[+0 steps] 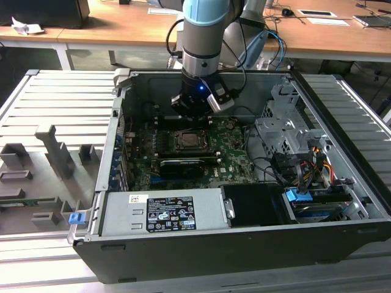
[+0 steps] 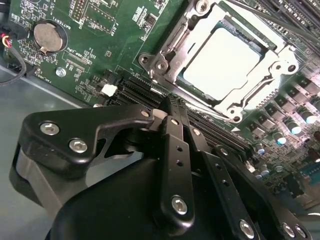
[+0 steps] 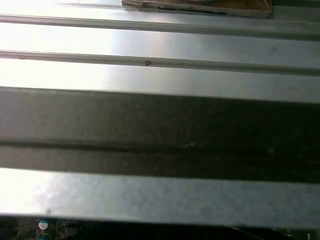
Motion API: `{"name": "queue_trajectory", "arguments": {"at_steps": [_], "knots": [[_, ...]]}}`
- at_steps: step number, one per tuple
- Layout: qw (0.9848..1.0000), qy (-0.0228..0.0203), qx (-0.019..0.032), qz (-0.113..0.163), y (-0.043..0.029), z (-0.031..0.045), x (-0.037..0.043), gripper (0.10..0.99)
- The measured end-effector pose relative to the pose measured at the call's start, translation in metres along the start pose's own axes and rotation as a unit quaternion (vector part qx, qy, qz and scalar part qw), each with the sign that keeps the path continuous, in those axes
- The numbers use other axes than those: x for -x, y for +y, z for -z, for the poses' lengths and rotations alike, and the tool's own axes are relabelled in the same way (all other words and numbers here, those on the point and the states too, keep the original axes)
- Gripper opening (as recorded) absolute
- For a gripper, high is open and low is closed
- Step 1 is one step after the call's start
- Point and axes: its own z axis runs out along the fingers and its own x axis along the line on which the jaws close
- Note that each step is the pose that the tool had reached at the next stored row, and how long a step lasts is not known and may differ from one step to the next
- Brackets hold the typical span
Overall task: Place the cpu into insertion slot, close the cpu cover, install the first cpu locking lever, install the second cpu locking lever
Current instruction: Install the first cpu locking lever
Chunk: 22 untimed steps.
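My gripper (image 2: 172, 107), fingers pressed together and empty, hovers in the exterior view at 12 o'clock of the cpu (image 2: 227, 60), seated under the cpu cover (image 2: 272, 65); levers step, I judge.

An open computer case (image 1: 342, 201) lies on a ribbed metal table (image 1: 36, 97). A labelled power supply (image 1: 162, 213) sits along its near side. At the exterior view's right, a bundle of coloured cables (image 1: 314, 162) lies beside a grey drive cage (image 1: 284, 125). A coin battery (image 2: 49, 36) sits on the green board (image 2: 100, 60). A wooden desk (image 1: 122, 24) stands far behind.

cpu (image 2: 227, 60): 1 | cpu cover (image 2: 270, 67): 1 | coin cell (image 2: 48, 36): 1
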Motion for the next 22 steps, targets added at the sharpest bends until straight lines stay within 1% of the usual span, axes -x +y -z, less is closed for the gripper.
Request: {"name": "queue_trajectory", "arguments": {"at_steps": [4, 9, 12, 17, 19, 22], "knots": [[1.0000, 0.0000, 0.0000, 0.000, -0.0002, -0.0058, 0.0017, 0.106], [1.0000, -0.0001, -0.0002, 0.000, -0.0003, -0.0074, 0.0024, 0.106], [1.0000, 0.0000, -0.0007, 0.000, -0.0004, -0.0075, 0.0024, 0.106], [1.0000, 0.0001, -0.0007, 0.000, -0.0001, -0.0043, 0.0025, 0.106], [1.0000, 0.0000, -0.0006, 0.000, 0.0000, -0.0042, 0.0025, 0.106], [1.0000, 0.0001, -0.0025, 0.000, -0.0001, -0.0049, 0.0028, 0.106]]}}
